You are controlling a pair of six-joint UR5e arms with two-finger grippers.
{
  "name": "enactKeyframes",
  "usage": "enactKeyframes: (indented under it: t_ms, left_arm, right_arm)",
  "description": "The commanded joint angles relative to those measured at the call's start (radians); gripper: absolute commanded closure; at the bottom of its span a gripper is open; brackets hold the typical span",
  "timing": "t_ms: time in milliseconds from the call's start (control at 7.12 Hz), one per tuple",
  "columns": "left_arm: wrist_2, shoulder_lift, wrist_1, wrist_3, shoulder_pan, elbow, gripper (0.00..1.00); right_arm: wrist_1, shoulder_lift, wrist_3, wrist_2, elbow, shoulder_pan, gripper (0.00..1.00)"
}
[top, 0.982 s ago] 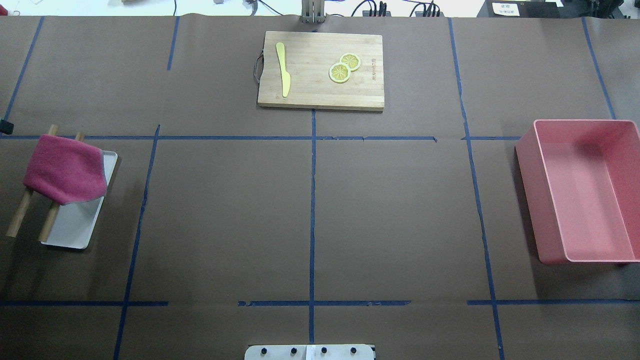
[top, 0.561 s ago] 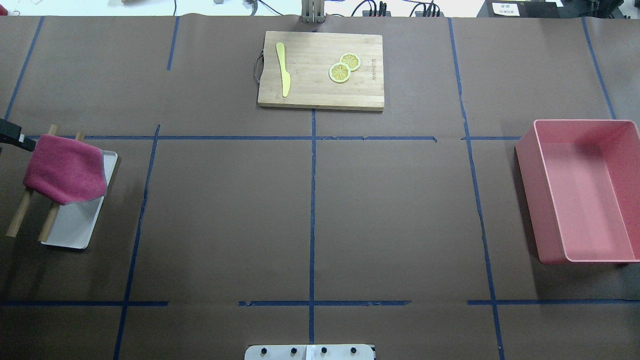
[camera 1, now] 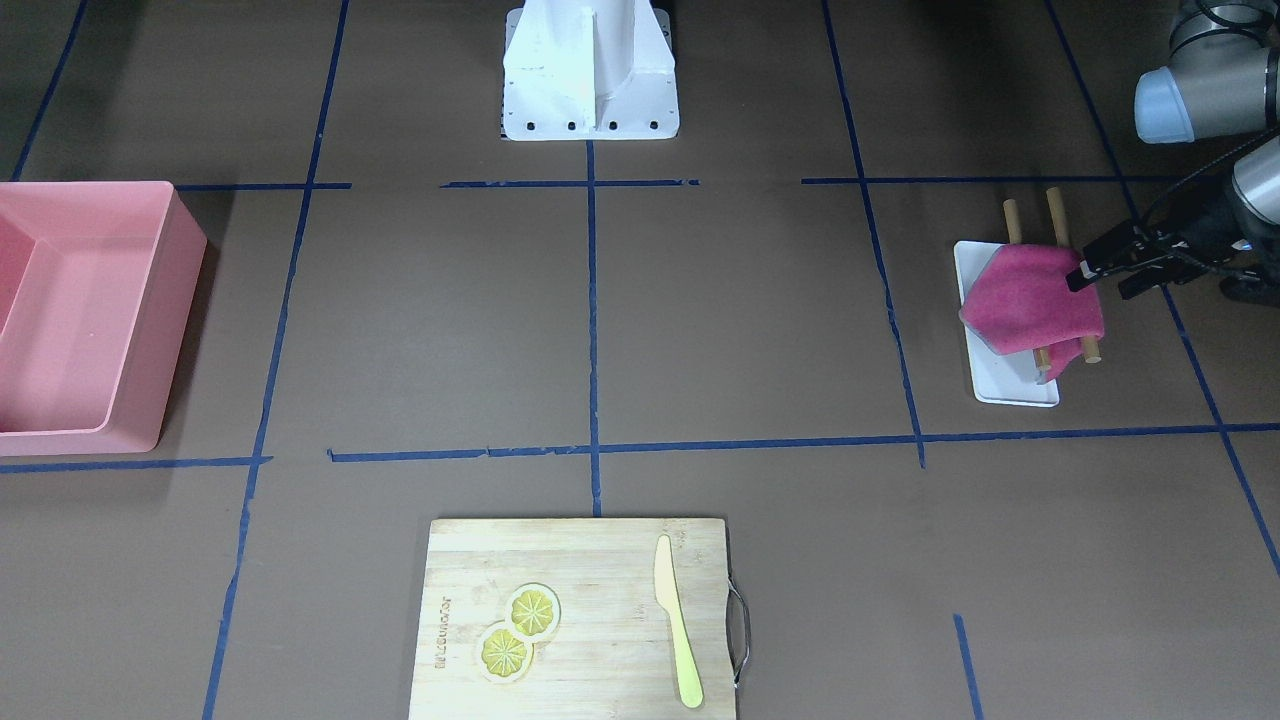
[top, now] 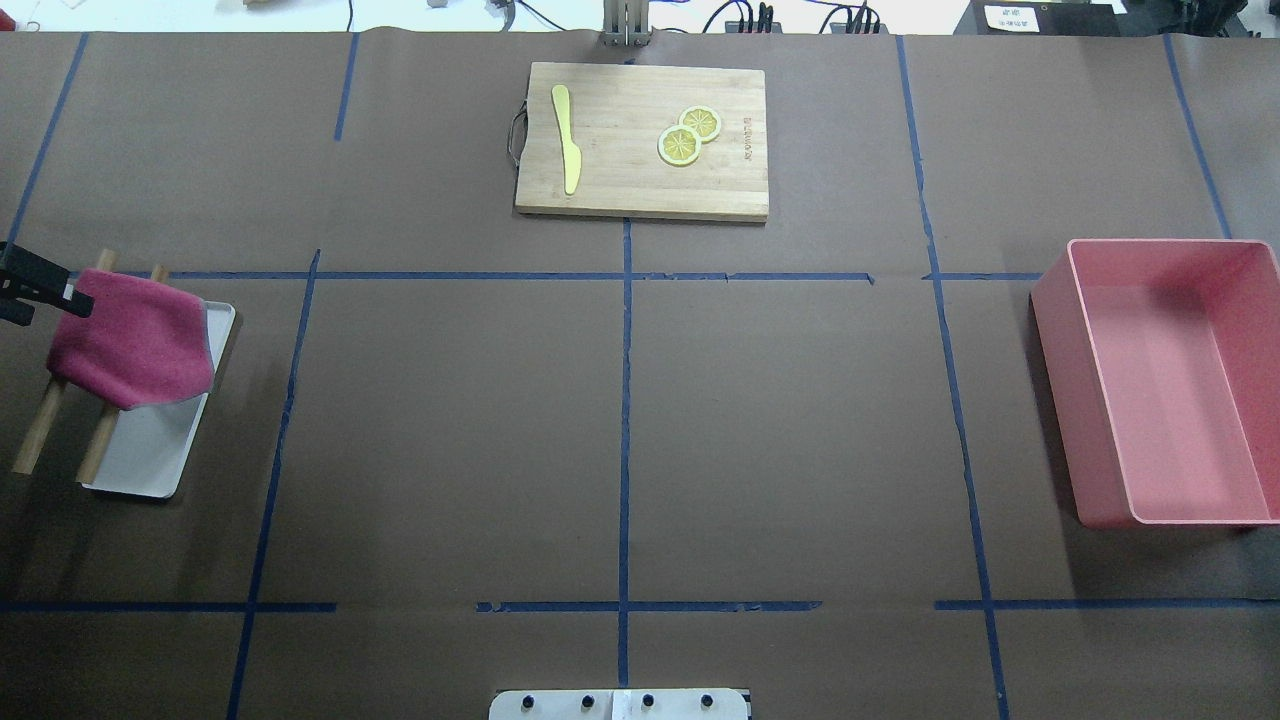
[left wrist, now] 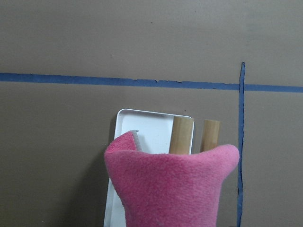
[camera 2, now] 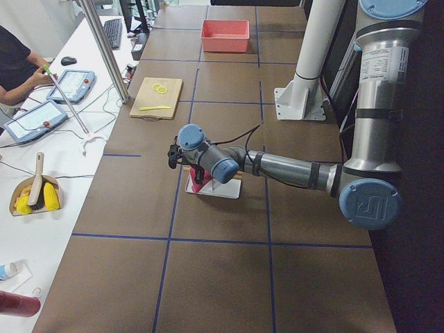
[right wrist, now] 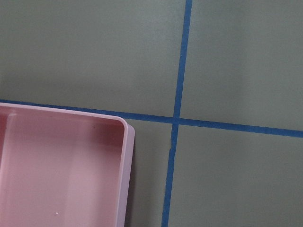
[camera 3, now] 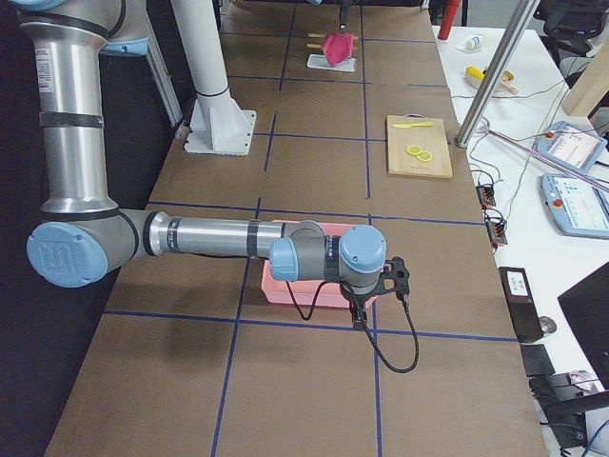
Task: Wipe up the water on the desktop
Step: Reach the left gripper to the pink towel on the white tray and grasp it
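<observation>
At the left end of the desktop (camera 1: 700, 320), the left gripper (camera 1: 1102, 283) hovers with jaws spread at the outer corner of a magenta cloth (camera 1: 1030, 300). The cloth drapes over two wooden rods (camera 1: 1012, 215) above a white tray (camera 1: 1010, 388) lying on the brown surface. At the right end, the right gripper (camera 3: 395, 276) hangs beside a pink bin (camera 1: 60, 330); it is spread.

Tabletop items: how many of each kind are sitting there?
Pink cloth: 1
Wooden rods: 2
White tray: 1
Cutting board: 1
Yellow knife: 1
Lemon slices: 2
Pink bin: 1
Total: 9
</observation>
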Motion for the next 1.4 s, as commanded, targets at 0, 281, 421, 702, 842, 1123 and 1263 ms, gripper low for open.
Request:
enactKeyframes:
  t_ms: [0, 281, 421, 702, 842, 1123, 1263]
  left_arm:
    - [0.001, -0.001, 0.0, 0.002, 0.001, 0.001, 0.56]
    - [0.001, -0.001, 0.002, 0.0, 0.001, 0.001, 0.76]
    - [0.003, -0.002, 0.003, -0.001, 0.001, 0.003, 0.86]
    - [0.001, 0.001, 0.005, -0.003, 0.0, 0.003, 0.94]
    - [-0.008, 0.006, 0.008, -0.003, -0.003, 0.001, 0.98]
    - [-0.023, 0.003, 0.025, -0.003, -0.05, -0.017, 1.0]
    - [-0.11, -0.008, 0.075, -0.003, -0.103, -0.02, 1.0]
  right_arm:
    - [0.0, 0.002, 0.0, -0.002, -0.002, 0.0, 0.0]
    - [0.0, 0.004, 0.0, -0.002, -0.002, 0.0, 0.0]
    - [0.0, 0.005, 0.0, -0.002, -0.003, 0.0, 0.0]
    - [0.0, 0.005, 0.0, -0.002, -0.003, 0.0, 0.0]
    - [0.0, 0.005, 0.0, -0.002, -0.003, 0.0, 0.0]
    - [0.0, 0.013, 0.006, 0.0, 0.006, -0.002, 0.0]
    - [-0.006, 0.03, 0.012, 0.009, 0.003, -0.003, 0.0]
